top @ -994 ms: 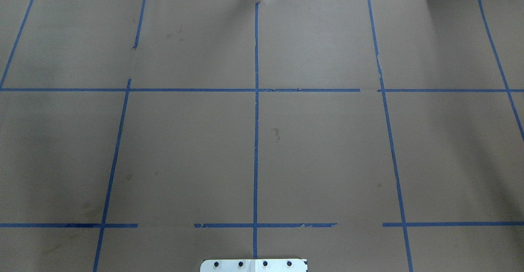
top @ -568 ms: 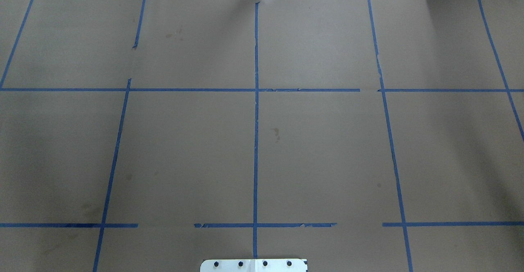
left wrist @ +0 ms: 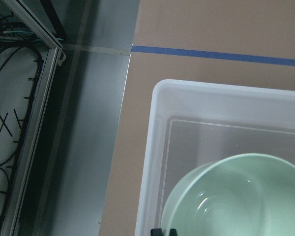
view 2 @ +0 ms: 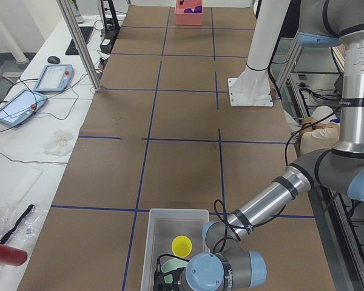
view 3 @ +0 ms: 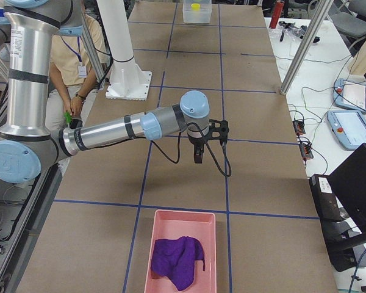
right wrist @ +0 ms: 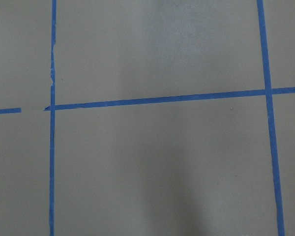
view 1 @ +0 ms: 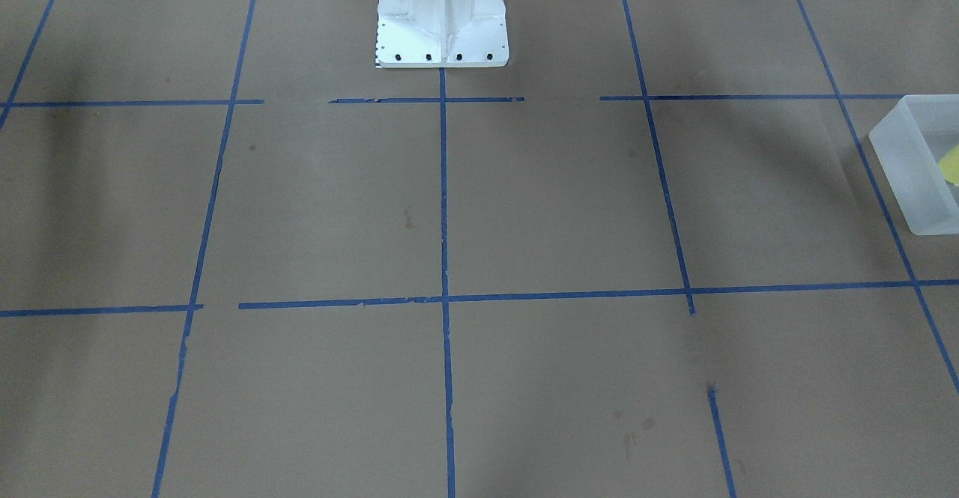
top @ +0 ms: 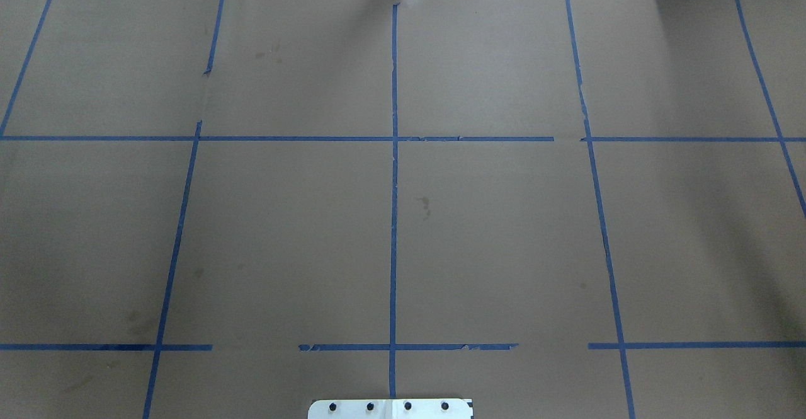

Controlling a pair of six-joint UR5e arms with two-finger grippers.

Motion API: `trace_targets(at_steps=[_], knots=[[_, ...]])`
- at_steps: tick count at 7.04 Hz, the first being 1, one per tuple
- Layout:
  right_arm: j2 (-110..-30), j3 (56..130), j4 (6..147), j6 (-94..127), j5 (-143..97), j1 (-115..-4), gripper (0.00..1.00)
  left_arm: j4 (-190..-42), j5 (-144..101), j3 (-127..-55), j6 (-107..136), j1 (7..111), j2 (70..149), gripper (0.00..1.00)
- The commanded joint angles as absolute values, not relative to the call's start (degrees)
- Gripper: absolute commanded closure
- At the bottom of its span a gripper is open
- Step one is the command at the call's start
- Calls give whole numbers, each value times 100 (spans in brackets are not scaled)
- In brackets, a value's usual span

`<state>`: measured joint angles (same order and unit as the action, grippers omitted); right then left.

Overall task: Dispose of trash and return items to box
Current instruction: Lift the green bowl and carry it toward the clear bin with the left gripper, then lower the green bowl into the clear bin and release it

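**Operator:** Where do things stand?

**Me:** My left gripper (left wrist: 164, 231) is over the box (left wrist: 157, 98). The bowl (left wrist: 236, 196) is right under it, inside the box's walls and close to one corner. The cup (view 2: 182, 245) sits on the box floor just beside the bowl, toward the box's middle.

**Operator:** Are you gripping the bowl?

**Me:** Yes. Only the very ends of the gripper show, at the bowl's rim, and they pinch it. I can't tell whether the bowl rests on the box floor or hangs above it.

**Operator:** And the other arm?

**Me:** My right gripper (view 3: 198, 157) hangs over bare table (view 3: 256, 183), well apart from the box. It is wide open.

**Operator:** What could go wrong?

**Me:** A few things, as I judge it. If the bowl hangs and I release, it is so near the box wall that its rim could catch there and tip it out. It could also drop against the cup and knock it over. If I lift off with the rim half-caught, I'd drag the bowl out with me. The box also looks light and stands just inside the table edge, so a sideways shove might push it off
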<state>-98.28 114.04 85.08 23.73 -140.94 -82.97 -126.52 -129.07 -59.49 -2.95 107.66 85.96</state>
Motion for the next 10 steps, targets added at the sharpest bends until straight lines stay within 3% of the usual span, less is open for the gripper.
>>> trace_targets(at_steps=[1, 3, 4, 5, 7, 9, 10], knots=[[-9844, 11400, 8508, 2373, -14089, -8297, 0, -12674, -12911, -5784, -272, 10767, 8631, 100], [-9861, 11408, 8508, 2373, -14098, -8297, 0, -12674, -12937, -5739, -272, 10767, 8657, 71], [-9870, 11417, 8508, 2373, -14106, -8297, 0, -12683, -12955, -5731, -272, 10767, 8666, 48], [-9861, 11417, 8508, 2382, -14098, -8297, 0, -12683, -12990, -5765, -272, 10767, 8666, 0], [-9861, 11434, 8508, 2373, -14106, -8297, 0, -12639, -13017, -6341, 8, 10767, 8640, 0], [-9800, 11452, 8525, 2312, -13889, -8515, 0, -12071, -13017, -7631, 71, 10740, 8683, 0], [-9809, 11443, 8551, 2277, -13556, -8604, 0, -11745, -13017, -8386, 27, 10253, 8718, 0]])
